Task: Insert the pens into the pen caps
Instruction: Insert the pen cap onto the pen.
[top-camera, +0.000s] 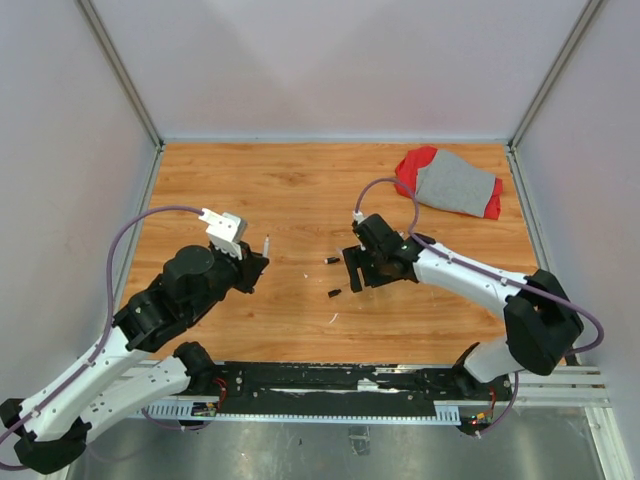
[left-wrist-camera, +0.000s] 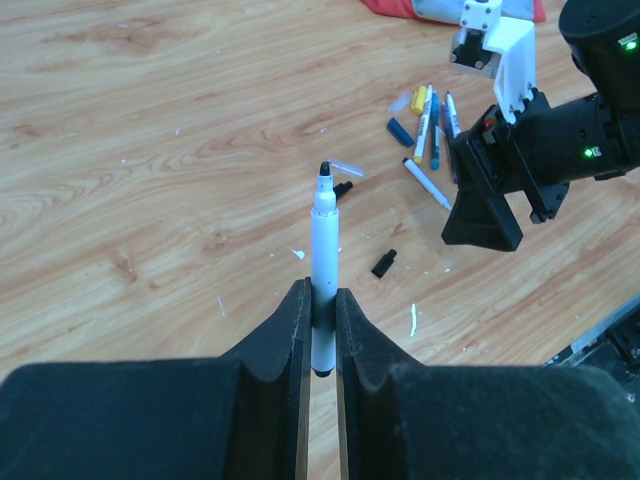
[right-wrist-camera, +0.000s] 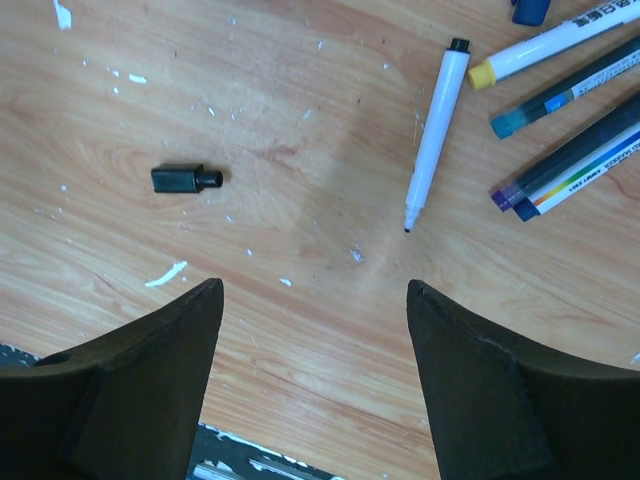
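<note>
My left gripper (left-wrist-camera: 320, 300) is shut on a white-barrelled pen (left-wrist-camera: 323, 250) that stands up out of the jaws, its dark tip bare. The same pen (top-camera: 266, 243) shows in the top view above the left gripper (top-camera: 256, 266). Two black pen caps (top-camera: 331, 260) (top-camera: 334, 293) lie on the wood between the arms. My right gripper (right-wrist-camera: 313, 290) hangs open over bare wood, holding nothing. A black cap (right-wrist-camera: 186, 179) lies ahead of its left finger, and an uncapped white pen (right-wrist-camera: 432, 130) ahead of its right. Several more pens (left-wrist-camera: 432, 125) and a blue cap (left-wrist-camera: 401, 131) lie beside the right gripper (top-camera: 352, 270).
A red and grey cloth (top-camera: 450, 182) lies at the far right of the wooden table (top-camera: 260, 190). White scraps (right-wrist-camera: 165, 274) are scattered on the wood. Grey walls close in three sides, and a black rail (top-camera: 330, 380) runs along the near edge.
</note>
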